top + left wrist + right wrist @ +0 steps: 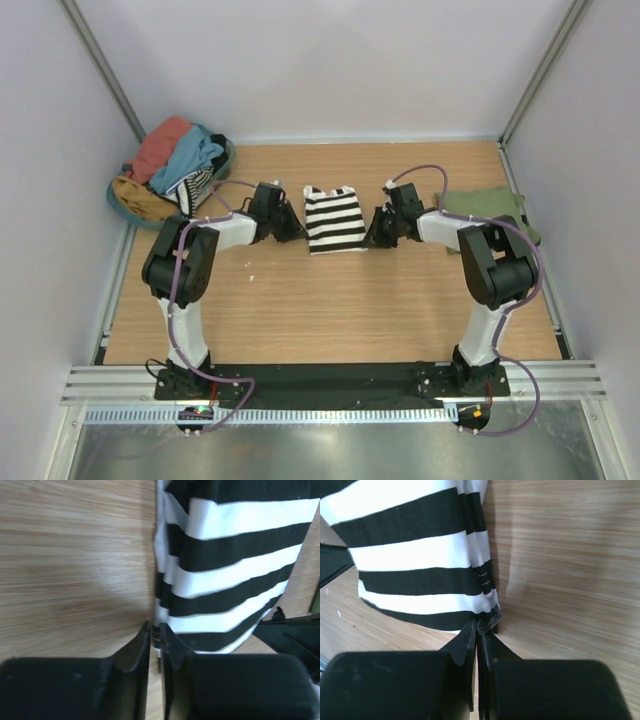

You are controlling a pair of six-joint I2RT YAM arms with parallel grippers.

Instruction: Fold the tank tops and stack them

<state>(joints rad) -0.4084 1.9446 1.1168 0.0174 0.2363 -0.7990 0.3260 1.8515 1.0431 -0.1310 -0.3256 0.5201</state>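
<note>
Striped tank top (334,220), flat, side edges nipped by left pincer (155,630) and right pincer (479,627)

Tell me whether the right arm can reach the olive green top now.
Probably not yet: its fingers are shut on the striped tank top. The olive green top lies just beside that arm, likely within reach.

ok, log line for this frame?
phase: fold grasp | left gripper: shut on striped tank top edge | right gripper: shut on opposite edge | olive tank top: far right, untouched
</note>
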